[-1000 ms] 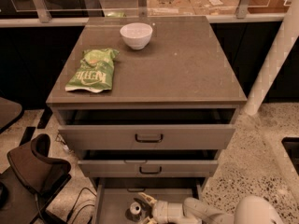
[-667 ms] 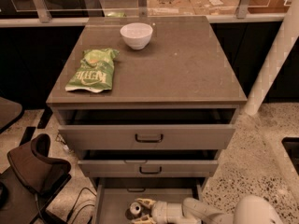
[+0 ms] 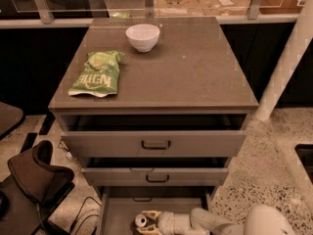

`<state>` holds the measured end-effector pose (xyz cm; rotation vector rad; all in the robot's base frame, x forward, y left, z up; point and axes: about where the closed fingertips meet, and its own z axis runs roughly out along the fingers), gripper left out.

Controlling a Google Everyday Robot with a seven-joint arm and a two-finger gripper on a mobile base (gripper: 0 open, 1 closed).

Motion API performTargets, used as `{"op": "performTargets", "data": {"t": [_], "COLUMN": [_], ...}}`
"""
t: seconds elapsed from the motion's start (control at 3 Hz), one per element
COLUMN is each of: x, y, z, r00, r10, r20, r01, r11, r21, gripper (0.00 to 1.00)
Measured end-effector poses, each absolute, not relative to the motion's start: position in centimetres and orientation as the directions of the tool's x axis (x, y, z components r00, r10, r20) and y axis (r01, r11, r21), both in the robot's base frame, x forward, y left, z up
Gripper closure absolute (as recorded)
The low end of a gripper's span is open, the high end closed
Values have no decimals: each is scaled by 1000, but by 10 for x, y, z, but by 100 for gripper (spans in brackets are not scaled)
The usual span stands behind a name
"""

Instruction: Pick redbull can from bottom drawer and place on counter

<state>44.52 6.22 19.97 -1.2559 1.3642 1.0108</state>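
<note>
One can, one gripper, three stepped drawers [image 3: 205, 143].
On the grey-brown square counter [image 3: 195, 67]: one green crinkled snack bag [image 3: 95, 75], one white round bowl [image 3: 143, 36]. In the bottom drawer [image 3: 117, 214], one slim silver redbull can [image 3: 141, 221], pinched by the cream gripper [image 3: 145, 222] jaws.

Look to 6 o'clock: the cream-white gripper [image 3: 149, 221] sits just beside the redbull can [image 3: 141, 221], whose top shines silver against the plain grey floor of the bottom drawer [image 3: 120, 212]. You see the counter [image 3: 195, 67] in matte grey-brown with faint speckles, carrying a white bowl [image 3: 143, 36] at 12 o'clock and a green bag [image 3: 97, 74] with white lettering toward 10 o'clock. The upper drawers [image 3: 205, 143] match that grey-brown with dark handles [image 3: 156, 144], and the floor [image 3: 264, 165] at 4 o'clock is pale with black flecks.
</note>
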Motion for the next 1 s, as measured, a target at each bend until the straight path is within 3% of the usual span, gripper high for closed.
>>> {"op": "performTargets", "data": {"t": [0.33,1.0], "x": [444,443], "y": [64,58], "z": [200,217], "r00": [20,20], "r10": [-170,-153], "r20": [-985,-988], "r01": [-993,-993], "r11": [115,115], "r21": [-40,-38], "gripper": [100,100]}}
